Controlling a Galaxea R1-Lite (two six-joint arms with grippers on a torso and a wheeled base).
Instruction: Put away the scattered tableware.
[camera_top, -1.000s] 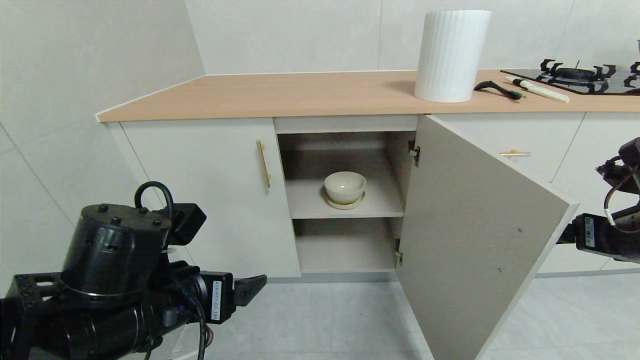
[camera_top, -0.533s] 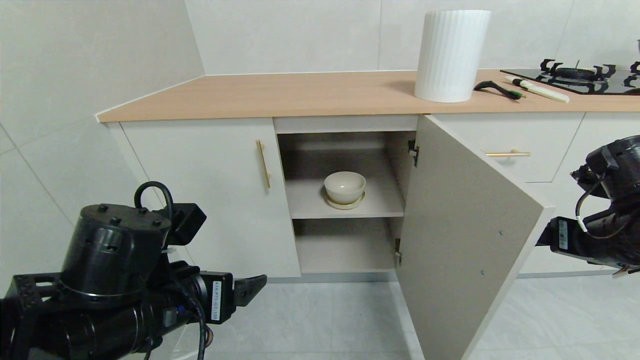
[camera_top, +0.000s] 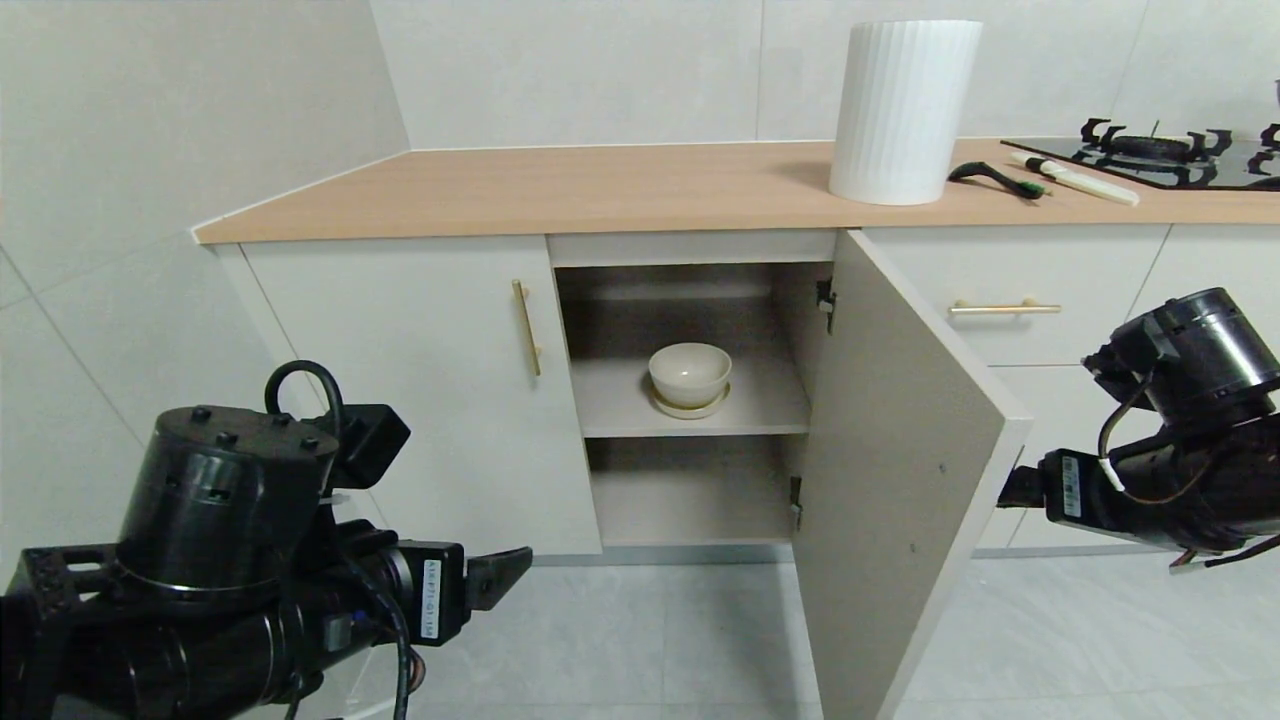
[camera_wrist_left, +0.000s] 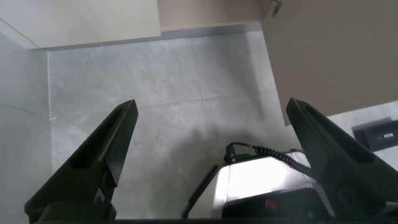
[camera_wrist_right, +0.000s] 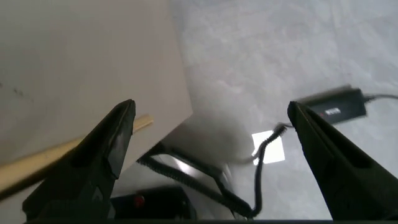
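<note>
1. Cream ceramic: the bowl (camera_top: 689, 372) sits on the upper shelf of the open cabinet, dead centre in the head view. It rests on a pale plate (camera_top: 688, 409), of which just the rim shows.
2. The cabinet door (camera_top: 900, 440) swings out toward 5 o'clock. Its lower corner is cut off by the frame.
3. The right gripper (camera_top: 1008, 488) is at 4 o'clock, against the door's free edge, which hides its tips in the head view. In the right wrist view its fingers (camera_wrist_right: 112, 140) are spread wide, gripping nothing. The door's edge lies between them, and a gold handle (camera_wrist_right: 62, 152) ends just beside one finger.
4. The left gripper (camera_top: 500, 578) hangs at 8 o'clock over the floor, one fingertip showing past the arm. Its fingers (camera_wrist_left: 109, 146) are spread apart and empty in the left wrist view.
5. On the wooden counter (camera_top: 560, 190), a white ribbed container (camera_top: 903, 110) stands at 1 o'clock. Two utensils (camera_top: 1040, 178) lie just beside it toward 2 o'clock, too small to identify.
</note>
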